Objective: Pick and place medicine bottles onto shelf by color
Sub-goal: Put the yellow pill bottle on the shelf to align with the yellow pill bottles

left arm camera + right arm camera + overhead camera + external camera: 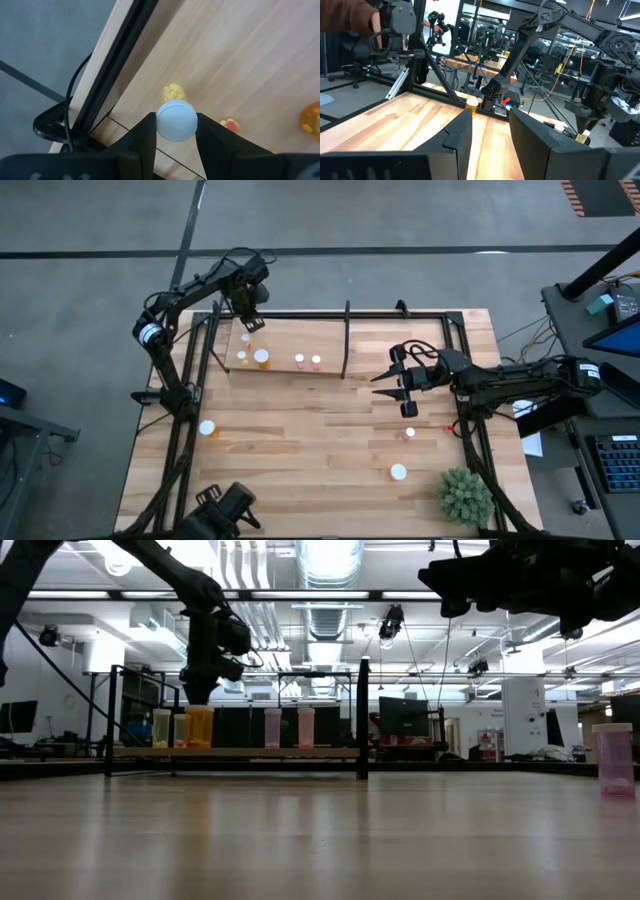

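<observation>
The light-wood shelf (pixel 285 350) lies at the table's far side with a black post (pixel 346 340). Yellow, orange and pink medicine bottles (pixel 262 357) (pixel 299 360) (pixel 316 361) stand on it in a row, which also shows in the low view (pixel 272 727). My left gripper (pixel 247 320) is over the shelf's far left end, shut on a yellow bottle (pixel 173 92). My right gripper (pixel 383 378) hovers open and empty over the table's right middle. Loose bottles stand on the tabletop at the left (pixel 207 428) and the right (pixel 410 432) (pixel 398 472). My left gripper pinches the bottle's white cap (pixel 176 120) between its two fingers (pixel 145 137), one on each side. The fingers come from above, pointing down. The bottle is upright, its yellow body below the cap. I cannot tell whether its base rests on the shelf.
A green spiky plant (pixel 463 495) stands at the near right corner. A black frame (pixel 455 330) runs around the table's far and side edges. A person's sleeve (pixel 350 15) shows beyond the table. Bare tabletop lies between the shelf and the near edge.
</observation>
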